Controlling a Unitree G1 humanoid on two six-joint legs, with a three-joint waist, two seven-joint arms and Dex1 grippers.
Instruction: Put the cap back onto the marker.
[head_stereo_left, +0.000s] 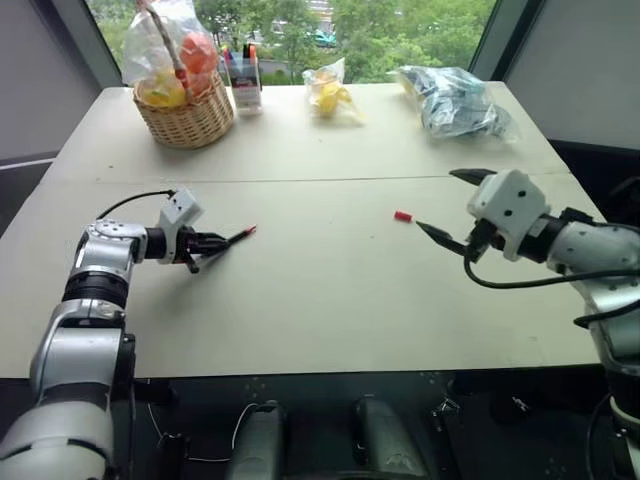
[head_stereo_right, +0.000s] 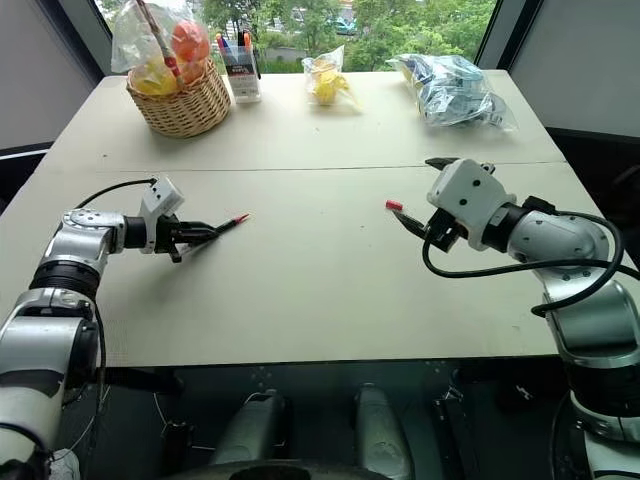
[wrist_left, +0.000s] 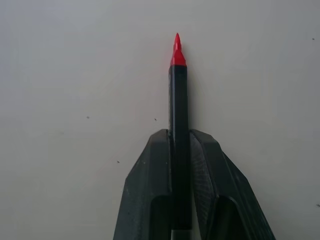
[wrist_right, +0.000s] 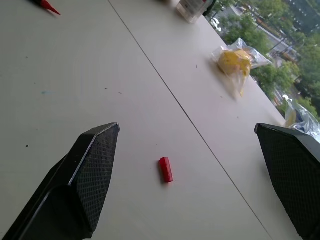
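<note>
Nearest, on the left: left gripper clamped on the marker, black barrel pinched between both fingers, red tip jutting well past the fingertips and aimed toward the table's middle. Seen from the head, marker tilted slightly down over the table; impossible to tell whether the tip touches the surface. Rear end of the barrel cut off in the left wrist view, hidden between the fingers.

On the right: right gripper spread wide, holding nothing. The cap lying flat on the table between the two fingers, ahead of them, closer to the one nearer the robot, touching neither. From the head, cap just beside the lower fingertip, on the near side of the table's seam.

Right wrist view alone giving the gap between cap and fingers; same view catching the marker's red tip at its edge, rest cut off. Well apart: cap and marker.

Farther back, along the far edge: wicker basket with bagged fruit, holder of coloured markers just beside it, small yellow bag, crumpled clear bag. Contents of the bags hard to make out.
</note>
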